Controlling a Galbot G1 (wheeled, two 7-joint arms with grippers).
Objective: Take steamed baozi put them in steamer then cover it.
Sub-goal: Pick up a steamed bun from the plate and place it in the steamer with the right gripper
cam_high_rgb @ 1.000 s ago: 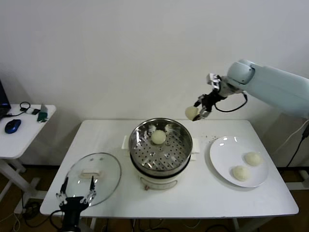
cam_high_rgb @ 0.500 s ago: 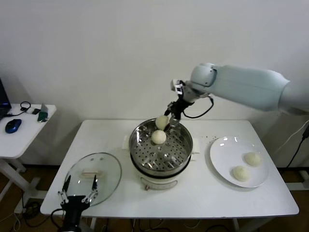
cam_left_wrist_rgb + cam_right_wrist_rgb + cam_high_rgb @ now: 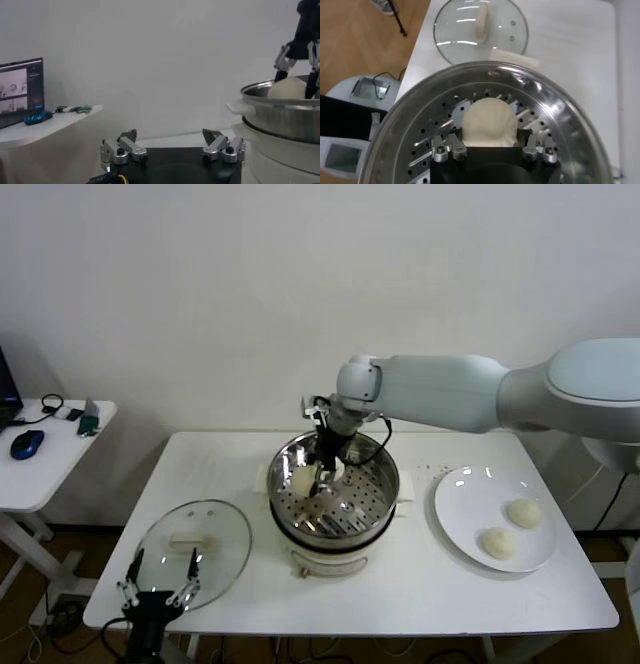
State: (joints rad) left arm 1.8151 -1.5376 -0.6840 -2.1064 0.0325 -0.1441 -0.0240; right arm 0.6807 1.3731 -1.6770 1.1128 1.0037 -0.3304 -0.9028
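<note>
The right gripper [image 3: 316, 474] reaches down into the steamer [image 3: 375, 502], which stands in the middle of the white table [image 3: 420, 584]. Its jaws are clamped on a bun [image 3: 302, 481], one jaw on each side, holding it low over the perforated tray at the robot's left side of the pot. In the right wrist view the same bun [image 3: 489, 121] sits between the two fingers [image 3: 449, 148] of the right gripper [image 3: 490, 145], right above the holed steel tray of the steamer [image 3: 560, 125]. A second bun lies deeper in the pot, mostly hidden behind the gripper in the head view.

Two more buns [image 3: 523, 512] [image 3: 499, 541] rest on the white plate [image 3: 455, 514] on the robot's right side of the table, apart from each other and well apart from the steamer.

The glass lid [image 3: 225, 544] lies flat on the table at the robot's left of the steamer, near the front edge. It also shows in the right wrist view as a lid [image 3: 507, 25] beyond the pot's rim.

The left gripper [image 3: 157, 592] is held up high at the front left corner of the table, just beside the lid, its jaws spread apart and holding nothing. The left wrist view shows those open fingers [image 3: 121, 148] of the left gripper [image 3: 172, 147], with the steamer [image 3: 285, 117] off to one side.

A small side table [image 3: 40, 464] stands farther to the robot's left, carrying a blue mouse [image 3: 26, 444].
</note>
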